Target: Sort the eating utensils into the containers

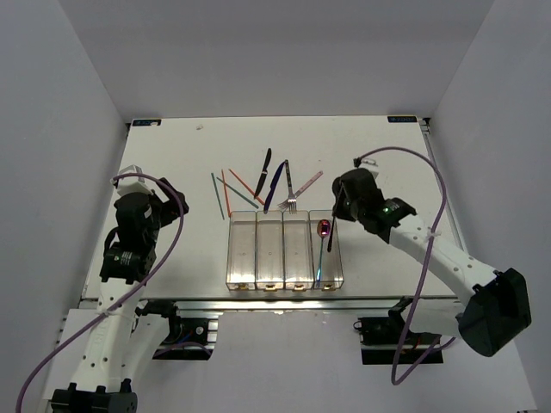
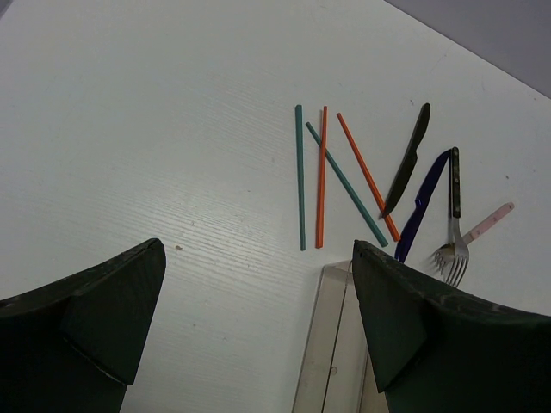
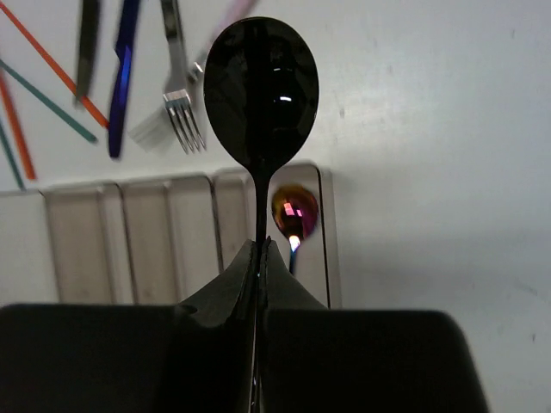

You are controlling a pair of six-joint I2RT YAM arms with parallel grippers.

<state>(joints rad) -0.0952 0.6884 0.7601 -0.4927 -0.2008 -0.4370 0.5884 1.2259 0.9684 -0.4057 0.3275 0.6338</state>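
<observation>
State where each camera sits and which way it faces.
Top external: high behind, looking down at the white table; left arm and right arm show.
Left wrist: faces the silver metal fork past its open left claw.
Right wrist: faces the clear plastic bins; right claw grips a dark glossy spoon.
Shared: both wrist views show that fork.

The white table [image 1: 172, 155] bears a row of clear bins [image 1: 269, 249], with chopsticks [image 2: 320, 176], a black knife [image 2: 407, 161], a blue knife [image 2: 422, 202] and a fork [image 2: 453, 232] lying just beyond.
</observation>
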